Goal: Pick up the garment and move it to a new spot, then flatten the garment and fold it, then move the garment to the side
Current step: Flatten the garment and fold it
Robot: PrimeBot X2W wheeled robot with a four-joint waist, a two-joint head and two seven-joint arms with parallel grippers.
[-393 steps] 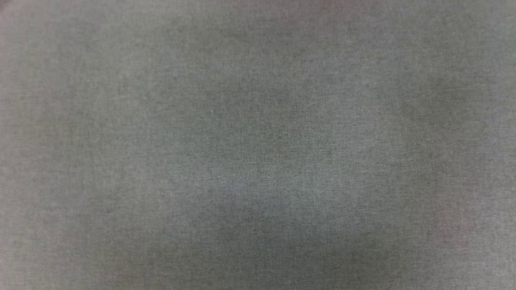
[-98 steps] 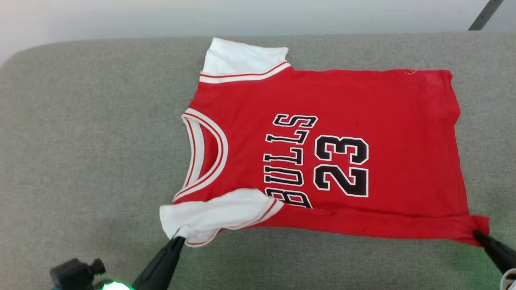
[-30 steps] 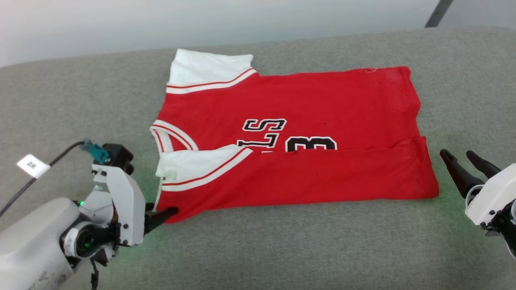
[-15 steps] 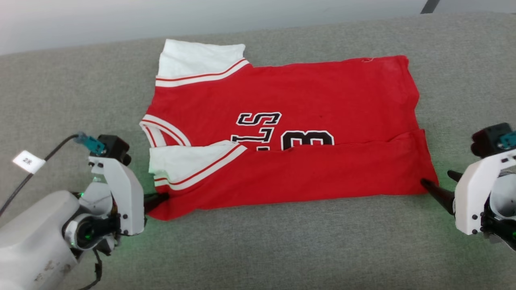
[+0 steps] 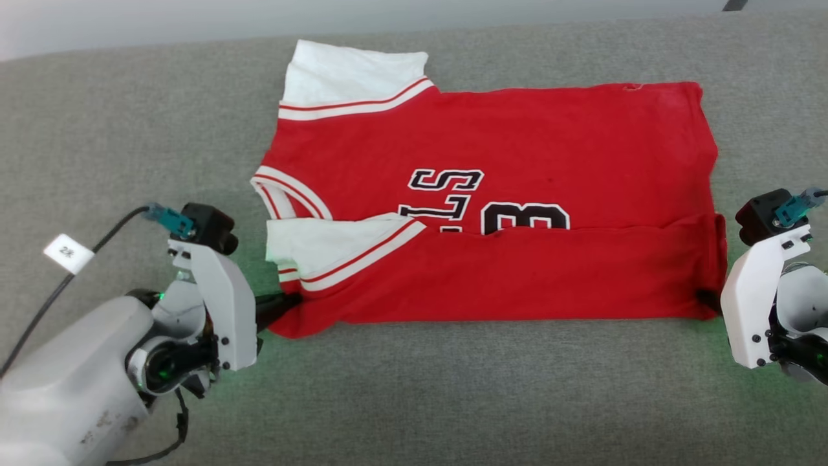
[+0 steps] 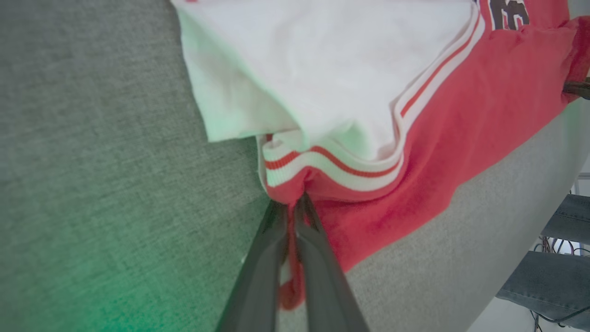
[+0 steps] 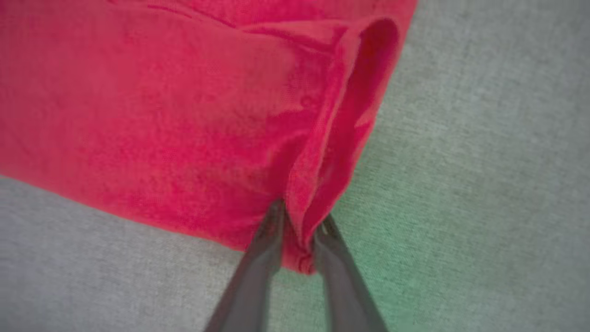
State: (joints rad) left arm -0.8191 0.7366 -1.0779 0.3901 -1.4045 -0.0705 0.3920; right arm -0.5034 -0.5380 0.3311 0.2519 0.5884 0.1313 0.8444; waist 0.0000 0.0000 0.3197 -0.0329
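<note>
Head view: a grey fabric surface (image 5: 453,388) spans the field and carries the garment (image 5: 517,129), a red jersey lying flat with its neck opening toward the robot's left and its hem toward the right. The near long edge is folded over onto the front, hiding the lower part of the black-and-white lettering, so that "LS" and the top of a "3" are readable. The far white sleeve lies flat; the near one is folded onto the red front.

Left wrist view: the left gripper (image 6: 291,207) has its jaws pressed together on the near corner of the jersey, just below the striped sleeve trim.

Right wrist view: the right gripper (image 7: 299,221) is closing its jaws on the doubled hem at the near right corner.

A white tag (image 5: 68,252) hangs on the left arm's cable.
</note>
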